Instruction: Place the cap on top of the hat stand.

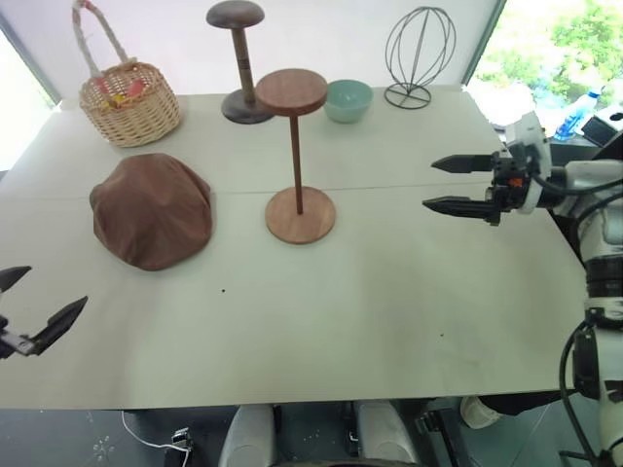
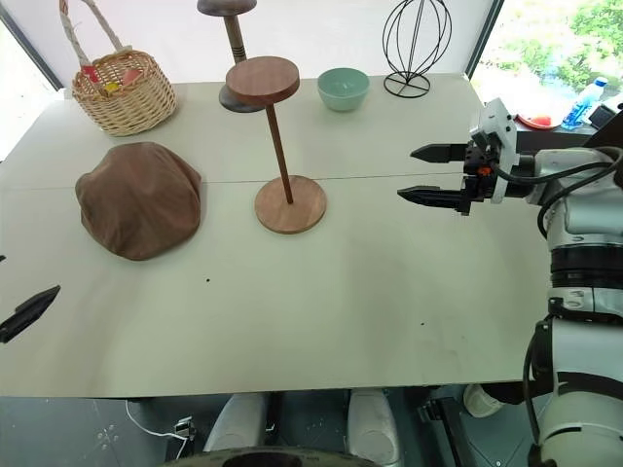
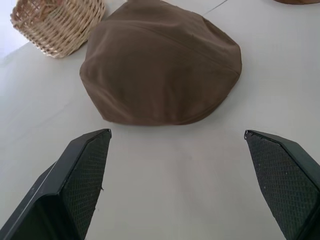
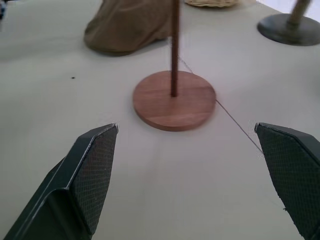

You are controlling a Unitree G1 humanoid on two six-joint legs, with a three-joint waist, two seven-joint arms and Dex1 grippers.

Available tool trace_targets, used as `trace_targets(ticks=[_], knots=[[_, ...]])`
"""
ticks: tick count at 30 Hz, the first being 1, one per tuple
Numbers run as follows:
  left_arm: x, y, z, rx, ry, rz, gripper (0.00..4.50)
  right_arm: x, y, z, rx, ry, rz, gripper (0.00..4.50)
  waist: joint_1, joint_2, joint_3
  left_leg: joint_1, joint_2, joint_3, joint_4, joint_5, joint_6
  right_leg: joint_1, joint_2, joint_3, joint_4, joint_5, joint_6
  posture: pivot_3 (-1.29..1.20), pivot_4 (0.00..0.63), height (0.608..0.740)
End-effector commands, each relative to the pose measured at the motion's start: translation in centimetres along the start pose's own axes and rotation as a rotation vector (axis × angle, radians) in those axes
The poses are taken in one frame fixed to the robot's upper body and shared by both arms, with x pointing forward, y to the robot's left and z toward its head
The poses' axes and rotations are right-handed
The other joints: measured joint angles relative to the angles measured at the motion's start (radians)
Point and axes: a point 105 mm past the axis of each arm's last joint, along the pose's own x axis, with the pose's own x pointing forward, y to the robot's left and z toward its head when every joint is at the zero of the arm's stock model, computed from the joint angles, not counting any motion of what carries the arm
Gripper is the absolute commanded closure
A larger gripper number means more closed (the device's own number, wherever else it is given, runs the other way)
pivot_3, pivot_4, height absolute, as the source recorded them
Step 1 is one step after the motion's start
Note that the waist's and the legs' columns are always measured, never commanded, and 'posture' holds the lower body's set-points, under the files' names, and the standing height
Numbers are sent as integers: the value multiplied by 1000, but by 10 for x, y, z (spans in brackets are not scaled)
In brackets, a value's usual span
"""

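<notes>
While the soft brown suede-like flat cap (image 1: 152, 209) lies rounded and floppy on the pale table (image 1: 370, 321), toward the robot's left side, nothing is touching it. Just to its right, apart from it, stands the reddish-brown wooden hat stand (image 1: 295, 156), a thin rod rising upright from a round base to a flat round top disc that is bare. Behind that stand sits a darker wooden stand with a dome top (image 1: 239, 60), and beside it a small pale green bowl (image 1: 348, 99), then a black wire globe-shaped stand (image 1: 419, 53) near the far right corner. A woven wicker basket with a looped handle (image 1: 128, 97) rests at the far left, behind the cap. The left gripper (image 1: 34, 311) hovers over the near left edge of the table, its two black fingers spread wide and empty, aimed at the cap, which lies well ahead of it. The right gripper (image 1: 453, 185) hangs above the table's right side, pointing across toward the hat stand's base, its fingers likewise parted with nothing between them.
</notes>
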Motion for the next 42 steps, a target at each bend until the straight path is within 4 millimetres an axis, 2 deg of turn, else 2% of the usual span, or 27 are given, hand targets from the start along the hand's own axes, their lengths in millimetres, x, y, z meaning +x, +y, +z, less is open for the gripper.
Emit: trace_targets(ticks=[1, 5, 8, 14, 18, 27, 31, 36, 42], knots=[[19, -8, 17, 156, -24, 24, 28, 2, 28, 38, -56, -40, 104, 0, 1, 0, 0, 0, 0, 0, 0, 0, 0, 0, 0, 0, 1, 0, 0, 0, 150, 740], [43, -21, 17, 277, 4, 33, 28, 8, 57, 52, -48, -26, 182, 0, -1, -1, -1, 2, 0, 0, 1, 0, 0, 1, 0, 1, 2, 0, 0, 0, 150, 740], [59, -28, 11, 312, 32, 51, 28, 13, 68, 60, -25, -25, 183, 0, -1, -1, 0, 4, 0, 1, 1, 0, 0, 1, 0, 3, 5, 0, 0, 0, 150, 740], [99, -47, 3, 468, 38, 77, 28, 16, 83, 59, -31, 28, 152, 0, 4, -2, 0, 6, 0, 1, 1, 0, 0, 2, 1, 3, 6, 0, 0, 0, 150, 740], [116, -62, -3, 525, 41, 58, 28, 16, 82, 61, -20, 21, 108, 0, 1, -3, 0, 5, 0, 2, 2, 0, 0, 2, 1, 4, 6, 0, 0, 0, 150, 740], [151, -62, -16, 599, 112, 181, 28, 15, 84, 66, -3, -6, 71, 0, 4, -3, 0, 6, 1, 2, 1, 0, 0, 1, 2, 5, 7, 2, 3, 0, 150, 740], [167, -65, -9, 618, 104, 201, 28, 16, 85, 69, 1, -24, 68, 0, 5, -3, 1, 8, 1, 2, 2, 0, 0, 3, 2, 5, 7, 2, 2, 0, 150, 740], [175, -59, -9, 703, 120, 253, 28, 17, 85, 71, 1, -33, 67, 0, 4, -3, 1, 9, 1, 2, 2, 0, 0, 4, 3, 6, 8, 2, 2, 0, 150, 740], [177, -51, -14, 715, 162, 314, 28, 20, 83, 74, 3, -51, 56, 0, 1, -3, 1, 10, 1, 2, 2, 0, 0, 4, 3, 6, 8, 2, 2, 0, 150, 740]])
